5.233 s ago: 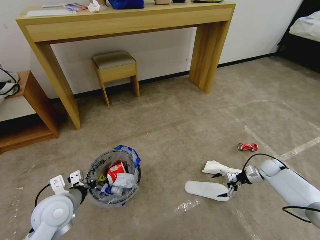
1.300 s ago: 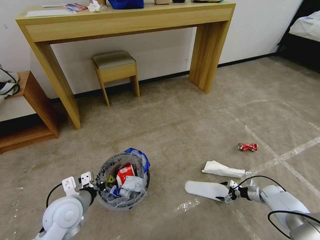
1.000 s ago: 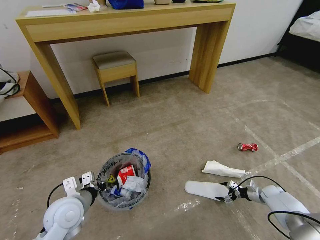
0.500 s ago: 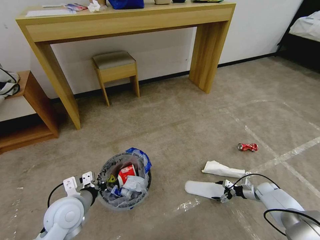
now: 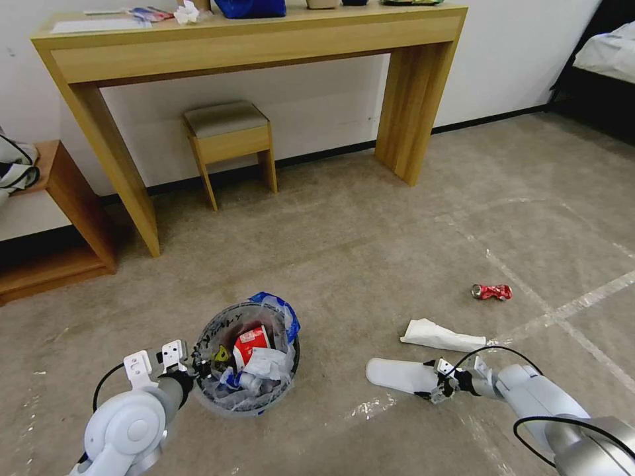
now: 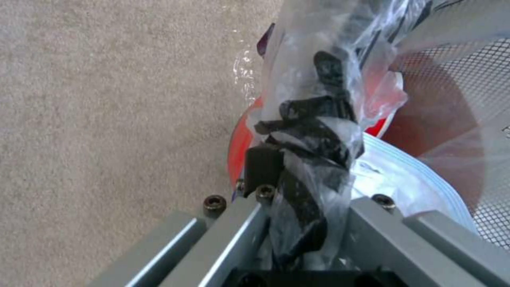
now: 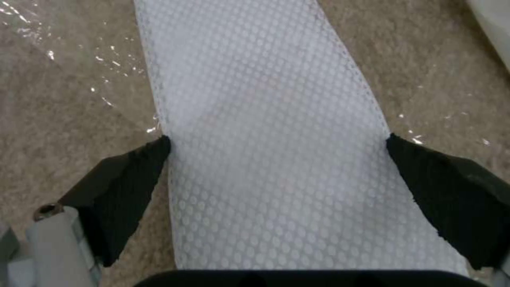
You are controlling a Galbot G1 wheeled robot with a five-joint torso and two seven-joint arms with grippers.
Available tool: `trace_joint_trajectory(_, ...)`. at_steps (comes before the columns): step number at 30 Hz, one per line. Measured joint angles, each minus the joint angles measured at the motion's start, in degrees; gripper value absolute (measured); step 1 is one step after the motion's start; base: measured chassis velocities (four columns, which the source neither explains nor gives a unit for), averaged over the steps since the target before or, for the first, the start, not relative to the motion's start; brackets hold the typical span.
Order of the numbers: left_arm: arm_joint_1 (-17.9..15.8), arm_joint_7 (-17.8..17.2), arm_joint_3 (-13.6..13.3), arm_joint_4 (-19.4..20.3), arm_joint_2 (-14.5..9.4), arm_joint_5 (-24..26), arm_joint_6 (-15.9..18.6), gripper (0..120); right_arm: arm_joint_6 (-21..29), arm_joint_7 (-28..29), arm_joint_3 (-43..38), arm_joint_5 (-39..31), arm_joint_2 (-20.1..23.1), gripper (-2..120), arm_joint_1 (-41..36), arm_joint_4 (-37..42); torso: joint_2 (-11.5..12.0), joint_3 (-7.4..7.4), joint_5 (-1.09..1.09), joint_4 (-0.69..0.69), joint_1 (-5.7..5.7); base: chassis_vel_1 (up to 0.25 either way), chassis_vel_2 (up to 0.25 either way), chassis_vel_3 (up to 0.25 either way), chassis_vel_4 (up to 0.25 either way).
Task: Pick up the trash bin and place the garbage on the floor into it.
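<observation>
The trash bin (image 5: pixel 246 367) sits on the beige floor (image 5: pixel 370 251), low in the head view at about 7 o'clock. Its clear liner bag (image 5: pixel 271 316) bunches up with a blue handle at the rim's 1 o'clock. Inside it lie a red-and-white carton (image 5: pixel 250 343) and white wrappers; the carton's lettering is too small to read, and the black print on the bag cannot be made out either. The left end effector (image 5: pixel 196 370) is at the bin's 9 o'clock edge, closed tight on the rim with the plastic pinched between its black fingers (image 6: pixel 264 165).

To the right of the bin, well apart, the flat white slipper (image 5: pixel 401 374) lies on the floor beside a strip of shiny tape (image 5: pixel 370 406). The right end effector (image 5: pixel 436 389) straddles the slipper's near end, spread wide, one black pad (image 7: pixel 133 179) at each edge of the dotted sole and touching it or nearly so, not yet squeezed in.

Just beyond the slipper, at its 1 o'clock, lies a white folded wrapper (image 5: pixel 442 336). A crushed red can (image 5: pixel 492 291) rests farther off, near pale tape lines. Nothing stands between bin and slipper.

Against the far wall stands a wooden worktop (image 5: pixel 251 39) with a small stool (image 5: pixel 230 147) under it and a low shelf (image 5: pixel 59 225) at 9 o'clock. A bed corner (image 5: pixel 608 56) shows at 2 o'clock.
</observation>
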State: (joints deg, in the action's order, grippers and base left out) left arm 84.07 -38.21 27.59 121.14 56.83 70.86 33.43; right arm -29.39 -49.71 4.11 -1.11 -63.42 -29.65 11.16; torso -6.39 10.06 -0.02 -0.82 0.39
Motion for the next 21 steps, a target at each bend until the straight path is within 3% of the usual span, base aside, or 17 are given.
trace_joint_trajectory(7,-0.1,0.0,-0.1,-0.1,0.0,-0.2,0.0,0,0.0,-0.3,0.3,-0.2,-0.3,100,0.0,0.0,0.0,0.00,0.02,0.00,0.00,0.000,0.000,0.000,0.000)
trace_joint_trajectory(12,0.1,0.0,0.0,-0.1,-0.1,-0.3,0.0,0,0.0,-0.6,0.2,-0.8,-0.4,93,0.0,0.0,0.0,0.00,0.01,0.00,0.00,0.000,0.000,0.000,0.000)
trace_joint_trajectory(14,-0.2,0.0,-0.1,-0.1,0.0,-0.3,0.0,0,-0.4,-0.6,0.2,-1.2,-0.5,82,-0.1,0.0,0.0,0.00,-0.02,-0.01,0.00,0.000,0.000,0.000,0.000)
trace_joint_trajectory(21,-0.5,0.1,-0.5,-0.4,0.1,-0.6,0.0,0,-0.8,-0.8,0.2,-1.4,-0.7,63,-0.3,0.1,0.0,-0.01,-0.04,-0.02,0.00,0.000,0.000,0.000,0.000)
